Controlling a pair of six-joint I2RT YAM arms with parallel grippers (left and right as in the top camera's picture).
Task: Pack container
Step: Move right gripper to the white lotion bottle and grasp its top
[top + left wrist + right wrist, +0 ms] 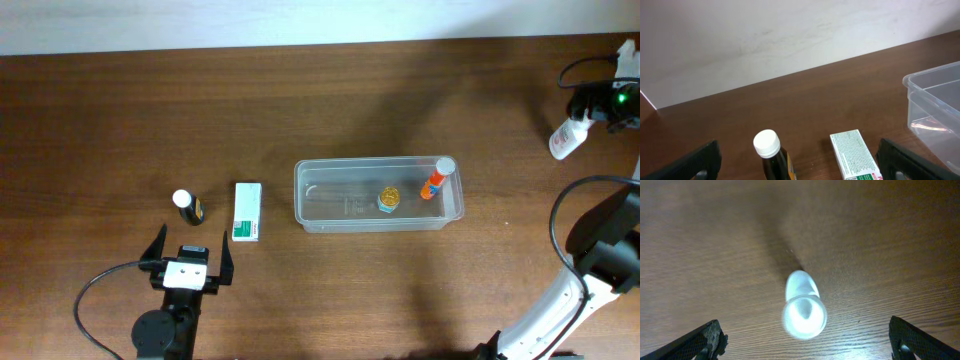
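Orange tube [433, 184] in container [370, 227], overhead only

text: none legible | white-green box [854, 156]: print too small (blurred) to read

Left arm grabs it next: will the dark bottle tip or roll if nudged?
Probably tippy: the bottle stands upright and narrow, so a one-sided nudge could topple it. Once down, its round body would likely roll. The left gripper is open, not touching it.

1 container [330, 205], 1 box [247, 210], 3 btls [186, 205] [434, 182] [565, 140], yellow item [389, 198].
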